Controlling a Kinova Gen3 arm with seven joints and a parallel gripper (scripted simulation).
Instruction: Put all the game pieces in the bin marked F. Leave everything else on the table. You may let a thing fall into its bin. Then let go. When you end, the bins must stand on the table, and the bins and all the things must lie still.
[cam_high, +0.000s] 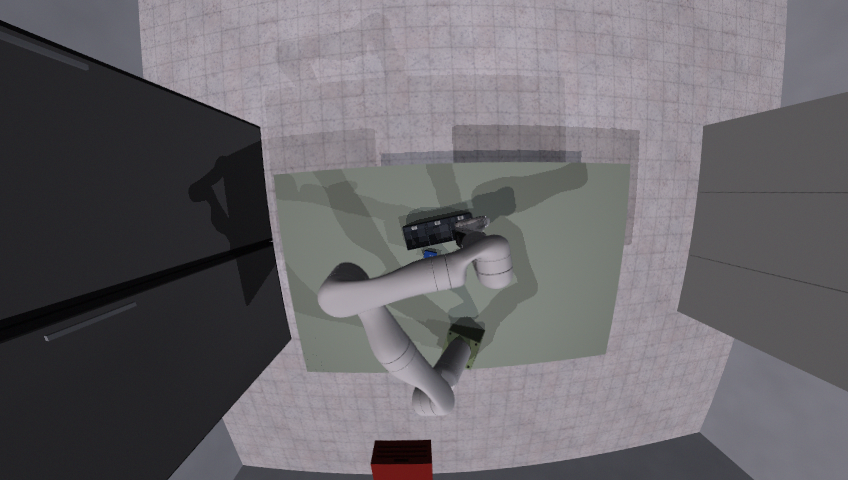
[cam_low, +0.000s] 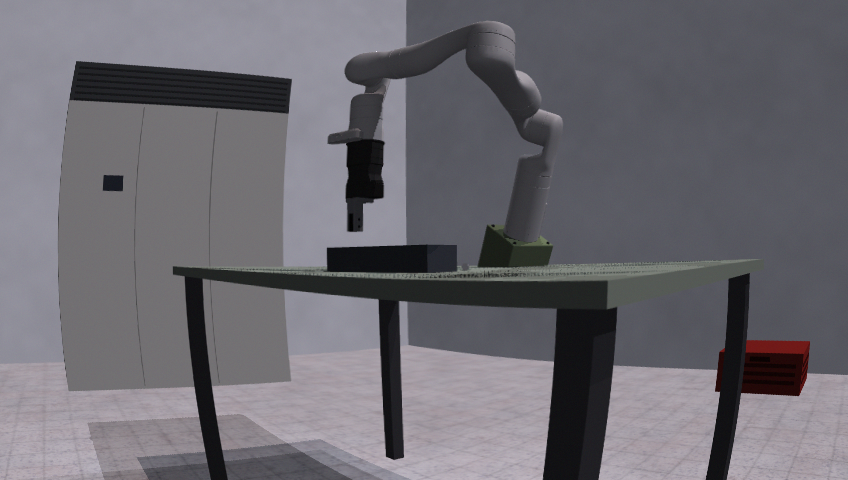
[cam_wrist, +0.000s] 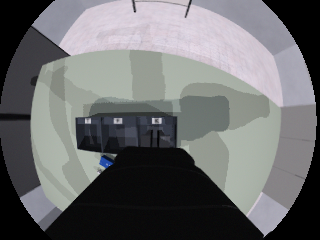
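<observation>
A row of three dark bins (cam_high: 410, 238) (cam_low: 377, 259) (cam_wrist: 102, 136) stands on the table, each with a small white label. The middle label (cam_wrist: 118, 121) looks like F, the right one (cam_wrist: 156, 121) like K; the left is too small to read. The bins' insides are too dark to tell what lies in them. My gripper (cam_low: 355, 229) (cam_wrist: 154, 136) points down above the right bin, its fingers a narrow gap apart, with nothing seen between them. No game piece can be made out. The table area under the arm and gripper body is hidden.
A blue block (cam_high: 429, 254) (cam_wrist: 105, 161) lies close to the bins on the robot's side. A small grey thing (cam_wrist: 100, 170) lies beside it, partly hidden. The arm's green base (cam_high: 470, 346) (cam_low: 531, 254) stands at the table's near edge.
</observation>
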